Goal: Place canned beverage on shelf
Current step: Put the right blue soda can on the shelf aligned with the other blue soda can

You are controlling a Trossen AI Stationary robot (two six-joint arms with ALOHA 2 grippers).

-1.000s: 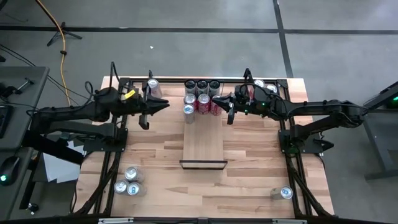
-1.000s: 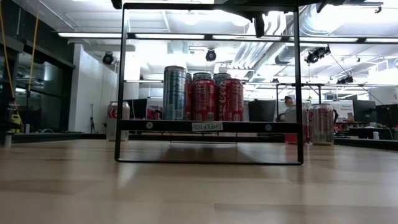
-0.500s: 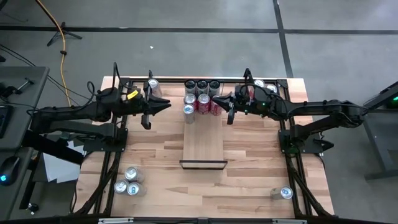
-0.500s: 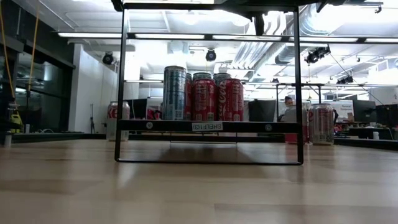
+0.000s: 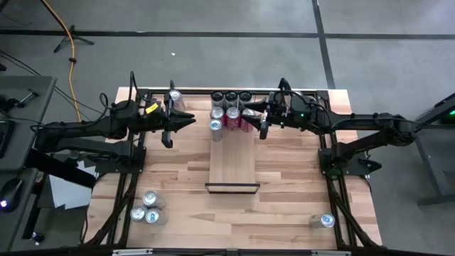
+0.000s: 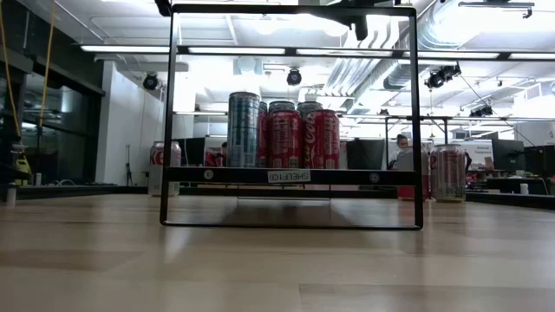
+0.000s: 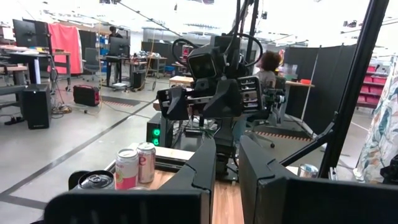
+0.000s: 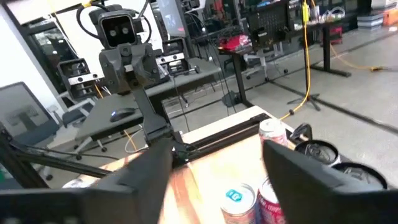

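The shelf (image 5: 232, 165) is a pale panel with a black bar at its near end, also visible in the low view (image 6: 290, 176). Several cans stand on its far end, among them a red can (image 5: 248, 116) at the right of the group (image 6: 323, 137). My right gripper (image 5: 258, 118) hovers just right of that can, open, with the cans showing between its fingers (image 8: 214, 171). My left gripper (image 5: 189, 119) is shut and holds nothing. It hangs above the table, left of the shelf (image 7: 227, 171).
Loose cans stand at the back left (image 5: 174, 97), the near left (image 5: 148, 208) and the near right (image 5: 324, 221). A black rail frame (image 6: 414, 113) rises around the shelf. Bare tabletop (image 5: 284, 192) lies on both sides of the panel.
My right gripper has opened beside the red can, which stays upright on the shelf's far end. The gripper has hardly moved sideways.
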